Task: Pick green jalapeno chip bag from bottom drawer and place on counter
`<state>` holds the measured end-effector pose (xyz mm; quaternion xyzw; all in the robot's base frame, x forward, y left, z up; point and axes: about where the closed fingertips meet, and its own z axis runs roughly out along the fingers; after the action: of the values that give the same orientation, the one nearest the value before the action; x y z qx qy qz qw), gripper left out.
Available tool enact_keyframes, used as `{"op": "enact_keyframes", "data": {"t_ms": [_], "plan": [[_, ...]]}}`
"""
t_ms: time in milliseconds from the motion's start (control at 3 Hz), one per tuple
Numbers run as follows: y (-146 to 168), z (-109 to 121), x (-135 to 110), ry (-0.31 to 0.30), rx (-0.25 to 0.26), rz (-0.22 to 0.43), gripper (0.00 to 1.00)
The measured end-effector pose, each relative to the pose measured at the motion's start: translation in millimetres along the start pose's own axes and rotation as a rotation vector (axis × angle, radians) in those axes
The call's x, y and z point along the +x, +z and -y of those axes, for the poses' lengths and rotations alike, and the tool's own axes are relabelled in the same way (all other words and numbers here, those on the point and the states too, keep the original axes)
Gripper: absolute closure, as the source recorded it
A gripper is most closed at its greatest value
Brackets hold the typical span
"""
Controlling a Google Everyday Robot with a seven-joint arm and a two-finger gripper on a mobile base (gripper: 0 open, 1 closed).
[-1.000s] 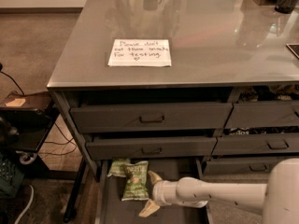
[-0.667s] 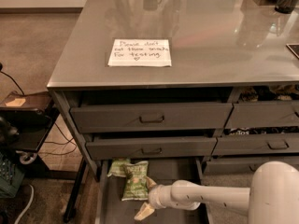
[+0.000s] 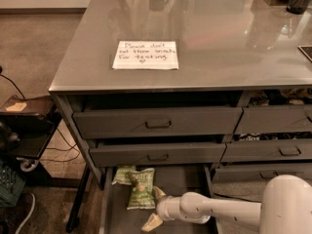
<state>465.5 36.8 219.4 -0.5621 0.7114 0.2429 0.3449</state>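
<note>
The green jalapeno chip bag (image 3: 141, 189) lies flat on the floor of the open bottom drawer (image 3: 187, 179), at its left side. My gripper (image 3: 154, 208) is inside the drawer, just right of and below the bag. It is open, with one fingertip (image 3: 159, 194) by the bag's lower right corner and the other nearer the drawer's front. My white arm reaches in from the lower right. The grey counter (image 3: 219, 38) above carries the white handwritten note (image 3: 146, 55).
A paler yellowish-green bag (image 3: 122, 174) lies partly under the green one at the drawer's back left. Two upper drawers (image 3: 158, 123) with small handles stand slightly open above. More drawers are at the right (image 3: 273, 150). Cables and a dark stand (image 3: 24, 130) are on the floor at left.
My arm has pushed a little further left into the drawer, bringing the gripper slightly closer to the green bag. The bags have not moved.
</note>
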Motion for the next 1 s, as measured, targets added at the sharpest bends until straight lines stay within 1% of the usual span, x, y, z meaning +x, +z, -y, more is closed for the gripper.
{"op": "enact_keyframes", "data": {"t_ms": [333,667,1000], "plan": [[7,8,18,0.017,0.032,0.032,0.00],[21,23,29,0.018,0.059,0.073,0.00],[35,38,35,0.020,0.071,0.100,0.00]]}}
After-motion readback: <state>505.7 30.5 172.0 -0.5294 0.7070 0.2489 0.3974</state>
